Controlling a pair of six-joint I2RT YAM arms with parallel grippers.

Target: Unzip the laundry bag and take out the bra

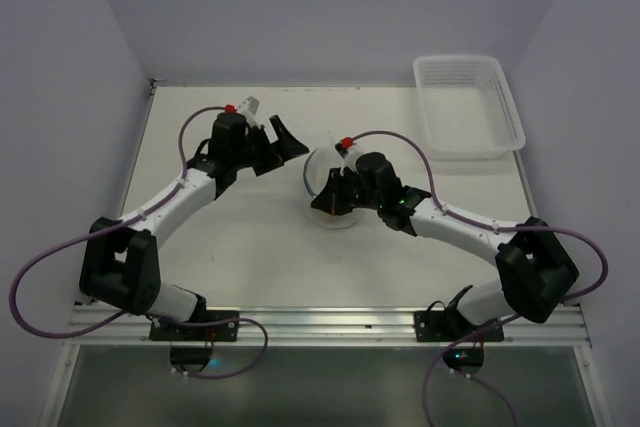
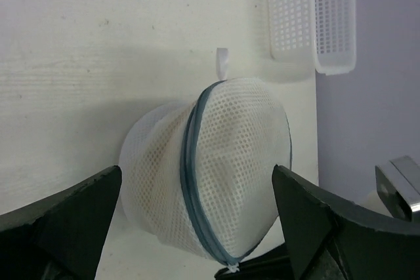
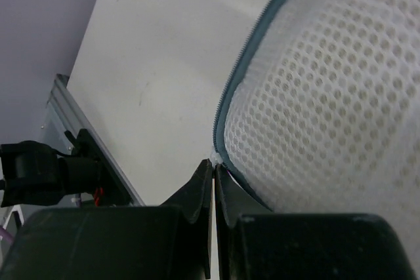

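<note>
The laundry bag [image 1: 325, 179], a round white mesh pouch with a blue-grey zipper band [image 2: 190, 162], stands on edge at the table's middle. My right gripper [image 1: 333, 199] is shut, and in the right wrist view [image 3: 214, 162] its fingertips pinch the small white zipper pull [image 3: 214, 156] at the bag's [image 3: 328, 109] low edge. My left gripper [image 1: 283, 140] is open and empty, up and left of the bag. In the left wrist view [image 2: 197, 174] its two fingers frame the bag [image 2: 230, 162] without touching it. The bra is hidden inside; only a faint beige tint shows through the mesh.
A white plastic lattice basket [image 1: 468, 105] stands at the back right of the table; it also shows in the left wrist view [image 2: 312, 18]. A small white tab [image 2: 223, 60] sticks out of the bag's far edge. Purple walls close in the table at the back and sides.
</note>
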